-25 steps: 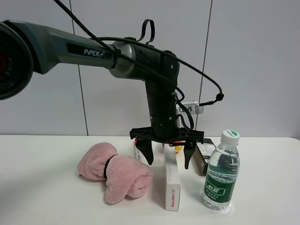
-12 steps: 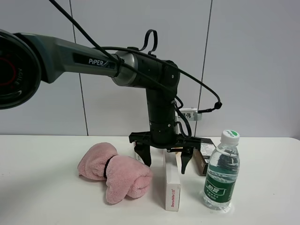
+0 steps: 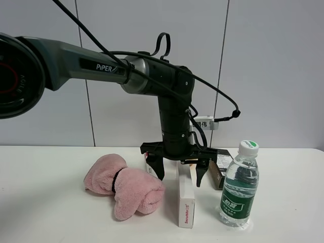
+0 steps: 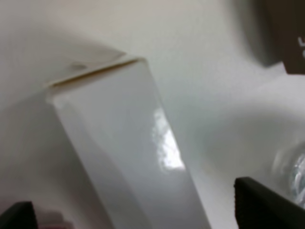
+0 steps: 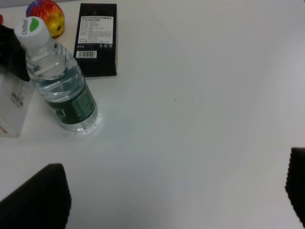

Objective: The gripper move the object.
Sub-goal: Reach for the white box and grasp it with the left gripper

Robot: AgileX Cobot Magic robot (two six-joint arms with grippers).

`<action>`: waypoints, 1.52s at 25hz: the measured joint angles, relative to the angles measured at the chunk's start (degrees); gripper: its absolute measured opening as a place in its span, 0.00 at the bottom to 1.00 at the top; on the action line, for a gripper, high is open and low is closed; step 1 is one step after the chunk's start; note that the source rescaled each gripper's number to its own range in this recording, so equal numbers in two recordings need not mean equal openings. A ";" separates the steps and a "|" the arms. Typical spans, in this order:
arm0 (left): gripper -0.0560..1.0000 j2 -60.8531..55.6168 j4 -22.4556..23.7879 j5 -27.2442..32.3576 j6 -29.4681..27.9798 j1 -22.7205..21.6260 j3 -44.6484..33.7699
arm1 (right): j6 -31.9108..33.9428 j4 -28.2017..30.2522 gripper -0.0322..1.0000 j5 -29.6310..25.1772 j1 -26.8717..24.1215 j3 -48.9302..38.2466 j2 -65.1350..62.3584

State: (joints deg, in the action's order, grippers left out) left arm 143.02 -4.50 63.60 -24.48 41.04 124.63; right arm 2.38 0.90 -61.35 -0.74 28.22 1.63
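The left wrist view is badly blurred. The white box (image 4: 119, 143) fills about a quarter of it as a pale, glossy slab with no lettering legible, and only the tips of two black fingers (image 4: 264, 205) poke in at the corners.

In the high view, the left gripper (image 3: 178, 173) hangs over the far end of that box with its fingers spread open, one on each side. Neither finger touches the cardboard. The box lies lengthways on the table (image 3: 45, 212), its red-lettered end toward the camera, between a rolled pink towel (image 3: 124, 188) and a water bottle (image 3: 239, 185).

The gripper hides part of the dark box (image 3: 221, 169) and most of a small colourful ball (image 5: 47, 14), which is plain only in the right wrist view. The right gripper (image 5: 174, 191) shows only as two dark finger shapes cut off at the picture's edges, wide apart and holding nothing.

The table is plain white. Behind it stands a wall (image 3: 273, 61) of pale grey panels with a small label (image 3: 202, 123) whose print is partly hidden by the arm.
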 joint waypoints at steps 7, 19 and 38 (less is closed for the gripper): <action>1.00 1.23 0.00 0.98 1.19 0.00 0.00 | 0.00 0.00 1.00 0.00 0.00 0.00 0.00; 0.98 1.69 0.00 0.39 1.42 0.04 0.00 | 0.00 0.00 1.00 0.00 0.00 0.00 0.00; 0.05 1.83 -0.02 -2.81 5.22 1.10 0.00 | 0.00 0.00 1.00 0.00 0.00 0.00 0.00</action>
State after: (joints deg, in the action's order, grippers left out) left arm 144.85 -4.52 60.79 -19.26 42.14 124.63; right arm 2.38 0.90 -61.35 -0.74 28.22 1.63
